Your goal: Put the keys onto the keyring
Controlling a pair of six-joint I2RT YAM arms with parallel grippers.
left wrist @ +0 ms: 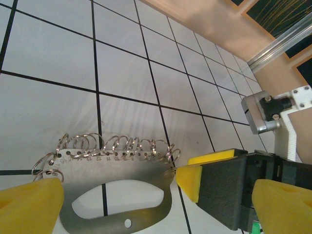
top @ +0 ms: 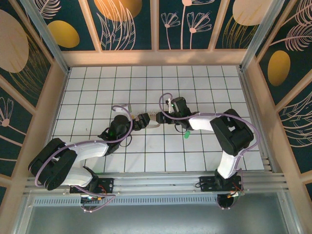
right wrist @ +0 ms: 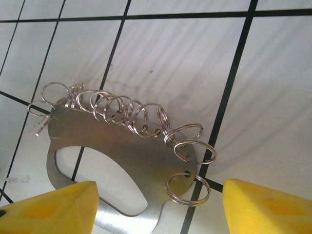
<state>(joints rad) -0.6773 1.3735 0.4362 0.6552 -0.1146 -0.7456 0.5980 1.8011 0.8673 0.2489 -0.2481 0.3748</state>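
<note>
Facing off mid-frame, the wide-open left end effector (top: 143, 120) and half-open right end effector (top: 162, 117) are straddling the keyring (right wrist: 122, 161) (probably to steady it), gripping nothing; the green key (top: 186, 134) is lying lower right.

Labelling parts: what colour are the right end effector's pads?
Yellow pads, clearest in the right wrist view.

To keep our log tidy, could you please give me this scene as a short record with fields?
surface: white tiled table
keyring: flat metal plate with a handle cutout
split rings: in a row along its curved edge, looking empty in the wrist views
green key: on the table beside the right arm, apart from the keyring
left claw: open, pads wide
right claw: pads apart around the keyring's lower part; grip unclear
</note>
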